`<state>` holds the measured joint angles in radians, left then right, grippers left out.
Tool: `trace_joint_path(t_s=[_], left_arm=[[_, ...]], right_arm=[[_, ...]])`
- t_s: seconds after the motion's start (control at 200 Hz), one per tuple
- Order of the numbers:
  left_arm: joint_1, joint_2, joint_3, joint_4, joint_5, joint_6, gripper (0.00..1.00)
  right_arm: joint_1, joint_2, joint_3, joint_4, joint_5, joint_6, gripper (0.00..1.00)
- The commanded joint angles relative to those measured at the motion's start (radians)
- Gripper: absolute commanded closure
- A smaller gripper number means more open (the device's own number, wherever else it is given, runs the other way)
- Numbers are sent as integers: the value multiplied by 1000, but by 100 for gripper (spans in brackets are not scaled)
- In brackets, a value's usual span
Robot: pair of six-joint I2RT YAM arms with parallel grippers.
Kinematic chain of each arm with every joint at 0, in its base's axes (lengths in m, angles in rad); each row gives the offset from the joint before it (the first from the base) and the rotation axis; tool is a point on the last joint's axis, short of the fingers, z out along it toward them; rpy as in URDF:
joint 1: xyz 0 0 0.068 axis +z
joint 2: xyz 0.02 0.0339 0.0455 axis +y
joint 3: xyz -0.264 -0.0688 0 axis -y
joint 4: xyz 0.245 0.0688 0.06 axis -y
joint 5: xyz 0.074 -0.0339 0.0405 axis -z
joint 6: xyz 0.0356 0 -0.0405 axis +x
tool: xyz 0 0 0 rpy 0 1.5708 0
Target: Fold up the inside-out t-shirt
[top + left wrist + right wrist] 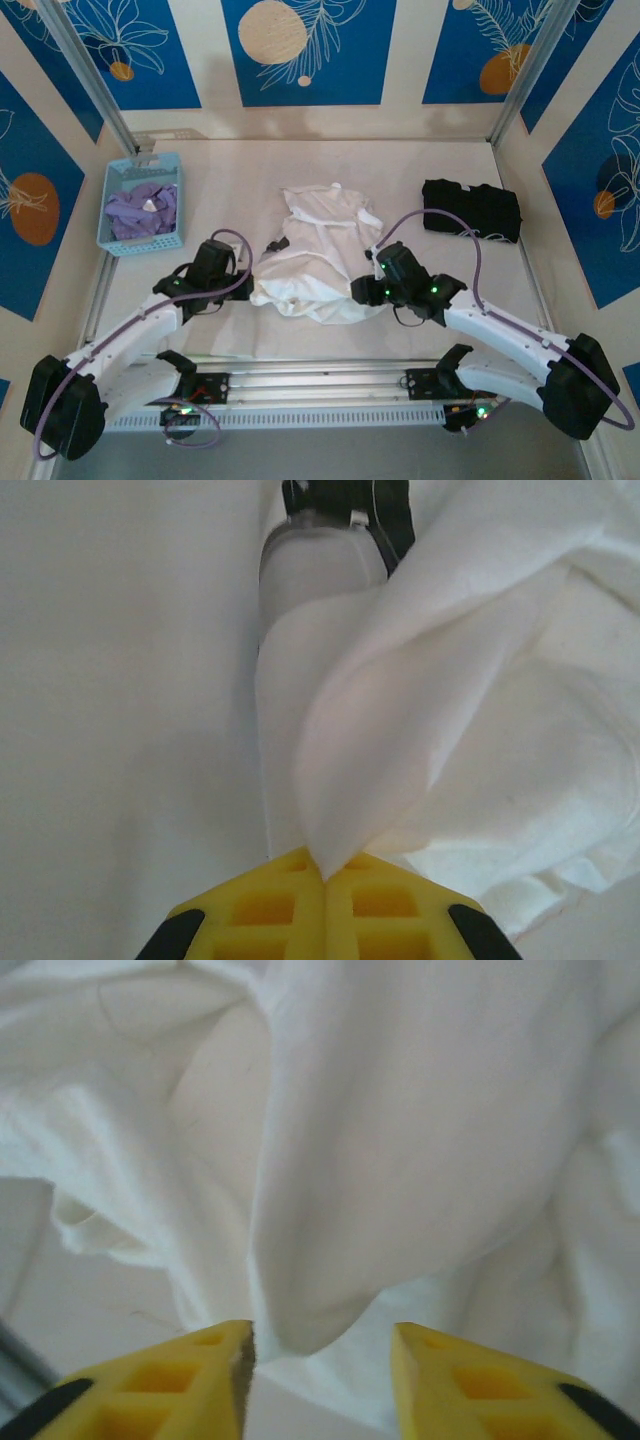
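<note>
The white inside-out t-shirt (315, 250) lies crumpled in the middle of the table, between both arms. My left gripper (247, 272) sits at its left edge. In the left wrist view that gripper (326, 872) is shut on a pinched fold of the t-shirt (420, 710), which rises from the closed yellow fingers. My right gripper (368, 288) is at the shirt's right front edge. In the right wrist view it (322, 1345) stands open, and a hanging fold of the t-shirt (400, 1140) droops just ahead of the gap without being pinched.
A blue basket (141, 203) holding a lavender garment (143, 211) stands at the back left. A folded black garment (472, 209) lies at the back right. A metal rail (320, 383) runs along the near edge between the arm bases.
</note>
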<state>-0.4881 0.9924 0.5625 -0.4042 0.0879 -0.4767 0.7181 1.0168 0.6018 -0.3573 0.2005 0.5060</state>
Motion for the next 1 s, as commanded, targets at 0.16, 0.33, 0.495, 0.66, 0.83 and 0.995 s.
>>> trace_joint_path(t_s=[0.16,0.33,0.495,0.66,0.83,0.995], left_arm=[[3,16,15,-7,62,-7,100],[3,12,20,-9,62,-7,100],[3,6,18,-31,28,-10,100],[0,18,-1,-32,-26,-6,100],[-60,24,-57,142,27,-30,83],[-77,-33,12,185,-55,56,54]], right_arm=[[7,327,252,99,83,-288,48],[2,542,366,75,50,-318,46],[-9,598,419,39,68,-294,72],[-85,435,394,79,-121,-254,100],[-213,281,297,271,-500,-104,100],[-272,244,264,356,-659,-34,100]])
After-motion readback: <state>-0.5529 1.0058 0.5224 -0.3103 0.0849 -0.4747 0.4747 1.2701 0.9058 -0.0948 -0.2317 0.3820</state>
